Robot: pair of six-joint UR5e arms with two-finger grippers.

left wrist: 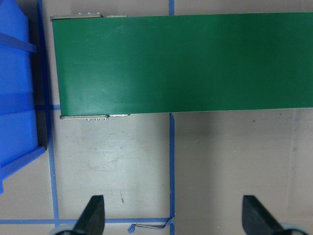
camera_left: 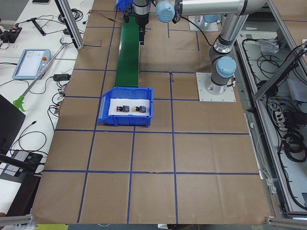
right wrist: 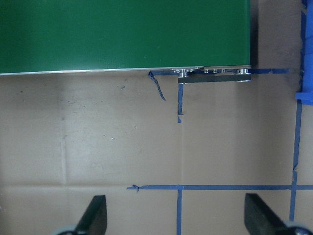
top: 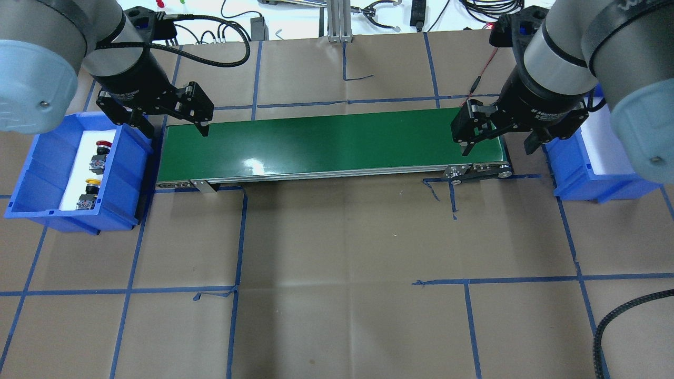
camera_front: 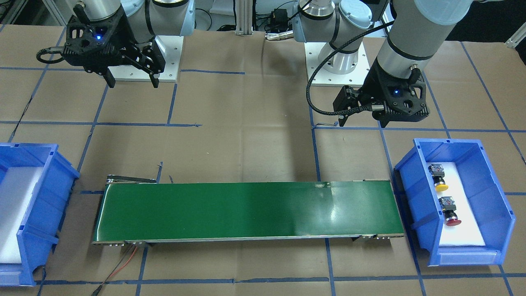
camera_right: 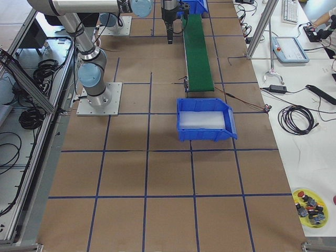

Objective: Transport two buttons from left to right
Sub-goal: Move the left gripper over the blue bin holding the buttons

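The yellow-capped button point(top: 89, 192) and the red-capped button point(top: 100, 152) lie on white padding in the blue bin point(top: 31, 173) at the left end of the table. In the front view the same bin point(camera_front: 411, 189) holds the yellow button point(camera_front: 439, 177) and the red one point(camera_front: 450, 211). My left gripper point(top: 176, 129) hovers open and empty by the left end of the green conveyor belt point(top: 331, 142), beside the bin. My right gripper point(top: 497, 148) hovers open and empty at the belt's right end. Both wrist views show spread fingertips point(left wrist: 95, 215) point(right wrist: 95, 215) with nothing between them.
A second blue bin point(top: 584, 173) with white padding and no parts stands at the belt's right end, partly under my right arm. Blue tape lines grid the brown table. Red wires point(camera_front: 123, 263) trail from the belt's end.
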